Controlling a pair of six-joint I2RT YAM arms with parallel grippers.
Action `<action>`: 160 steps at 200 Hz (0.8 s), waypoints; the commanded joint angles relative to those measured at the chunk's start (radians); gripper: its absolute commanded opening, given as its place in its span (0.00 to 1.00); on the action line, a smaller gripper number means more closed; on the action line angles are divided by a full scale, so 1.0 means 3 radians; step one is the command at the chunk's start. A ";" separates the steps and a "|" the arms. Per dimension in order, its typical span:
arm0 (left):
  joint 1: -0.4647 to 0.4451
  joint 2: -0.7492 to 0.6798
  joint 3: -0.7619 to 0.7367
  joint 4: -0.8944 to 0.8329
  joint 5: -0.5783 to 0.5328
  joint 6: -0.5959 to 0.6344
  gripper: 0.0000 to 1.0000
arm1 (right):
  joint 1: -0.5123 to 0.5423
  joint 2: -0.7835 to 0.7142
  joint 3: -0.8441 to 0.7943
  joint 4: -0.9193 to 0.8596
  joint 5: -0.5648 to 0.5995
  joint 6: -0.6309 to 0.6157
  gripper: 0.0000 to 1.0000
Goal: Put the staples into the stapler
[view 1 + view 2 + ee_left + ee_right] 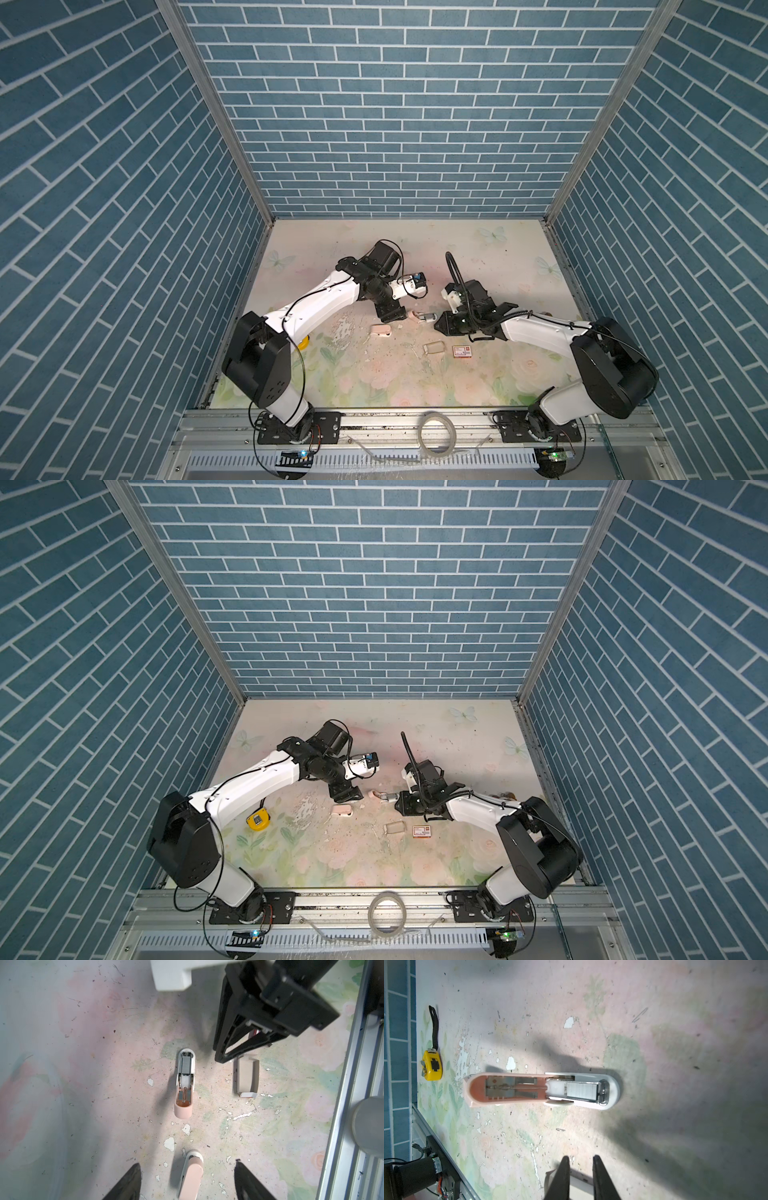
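On the floral table (374, 374), the left gripper (186, 1162) is being held with its fingers (131, 1180) spread wide, a closed pink stapler (191, 1176) lying untouched between them. The right gripper (581, 1157) is being held at a narrow gap, with nothing clamped. Ahead of both pairs of fingertips, the opened stapler (542, 1089) is being faced lying flat, and the staples (582, 1089) are being carried inside its open channel.
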 commanded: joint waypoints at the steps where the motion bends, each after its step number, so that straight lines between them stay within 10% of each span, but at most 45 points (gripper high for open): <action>1: -0.0039 0.0107 -0.0034 0.0051 -0.0064 0.0097 0.66 | -0.0109 -0.0072 -0.0044 -0.0128 0.0058 0.0049 0.21; 160: -0.0097 0.0433 -0.0078 0.0314 -0.0018 0.0156 0.54 | -0.0699 0.0769 0.0342 0.0347 -0.0843 -0.0092 0.17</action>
